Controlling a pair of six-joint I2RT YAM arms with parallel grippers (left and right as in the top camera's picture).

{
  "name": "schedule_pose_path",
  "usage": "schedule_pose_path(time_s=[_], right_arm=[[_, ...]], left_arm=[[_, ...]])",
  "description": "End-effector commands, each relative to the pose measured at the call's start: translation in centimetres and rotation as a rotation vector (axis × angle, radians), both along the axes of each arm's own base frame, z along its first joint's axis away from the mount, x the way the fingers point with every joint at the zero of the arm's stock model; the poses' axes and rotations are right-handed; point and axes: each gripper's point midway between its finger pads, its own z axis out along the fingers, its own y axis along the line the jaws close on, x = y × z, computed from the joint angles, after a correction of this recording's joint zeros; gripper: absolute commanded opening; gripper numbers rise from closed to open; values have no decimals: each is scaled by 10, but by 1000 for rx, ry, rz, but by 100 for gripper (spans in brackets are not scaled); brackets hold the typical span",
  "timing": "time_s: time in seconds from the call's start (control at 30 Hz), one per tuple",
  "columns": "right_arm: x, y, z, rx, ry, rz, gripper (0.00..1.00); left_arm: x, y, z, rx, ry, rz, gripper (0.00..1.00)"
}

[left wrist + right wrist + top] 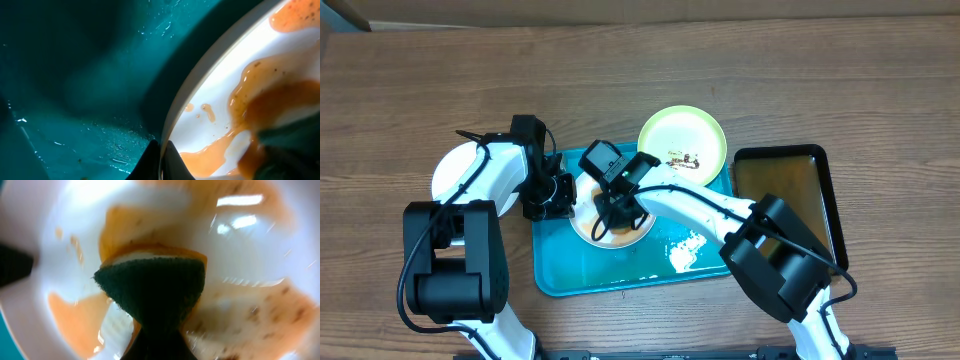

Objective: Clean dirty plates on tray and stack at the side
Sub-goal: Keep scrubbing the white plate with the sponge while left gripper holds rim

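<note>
Green sponge (pixel 150 292) on plate (pixel 250 245): clear at right wrist, hidden overhead.

No text, label, brand or number can be read in any view. The tray (pixel 560 272) and the dirty plates (pixel 682 132) show no legible marking.

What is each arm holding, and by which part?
The left fingers pinch the smeared white plate by its rim; the right fingers hold a green sponge by one end.
</note>
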Motion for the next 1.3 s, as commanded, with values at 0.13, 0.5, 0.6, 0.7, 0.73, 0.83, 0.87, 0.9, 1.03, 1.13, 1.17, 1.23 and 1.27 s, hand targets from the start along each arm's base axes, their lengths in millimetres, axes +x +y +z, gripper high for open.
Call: schedule_pose_path(time_s=[0.13,0.5,0.6,0.7,0.73,0.83,0.87,0.9,1.03,1.13,1.17,1.23,1.27], right_arm=[[-4,-57,-11,-267,-18,-75,4],[77,-68,-2,-196,-236,-164,4],[87,-55,1,-135,-270,-171,4],[87,-33,3,-36,-257,-137,4],[82,-23,4,6,-231,-110,4],[59,1,4,112,-131,-31,4],[51,7,4,134,-99,-15,4],[43,12,4,152,-69,0,4],[11,19,2,152,26,49,4],[-8,16,-2,103,67,73,4],[-12,14,-3,89,77,76,4],[-19,5,-6,44,96,74,4],[-19,-2,-8,7,89,67,4]], left_arm=[[-4,4,-6,21,22,-2,4],[-5,4,-6,21,25,-2,4],[-5,4,-6,21,25,-2,4],[-5,4,-6,21,24,-2,4],[-5,4,-6,21,24,-2,4],[-5,4,-6,21,25,-2,4],[-5,4,-6,21,24,-2,4],[-4,4,-6,21,23,-2,4],[-5,4,-6,21,24,-2,4],[-5,4,-6,21,24,-2,4],[-5,4,-6,21,24,-2,4],[-5,4,-6,21,24,-2,4],[-5,4,-6,21,24,-2,4]])
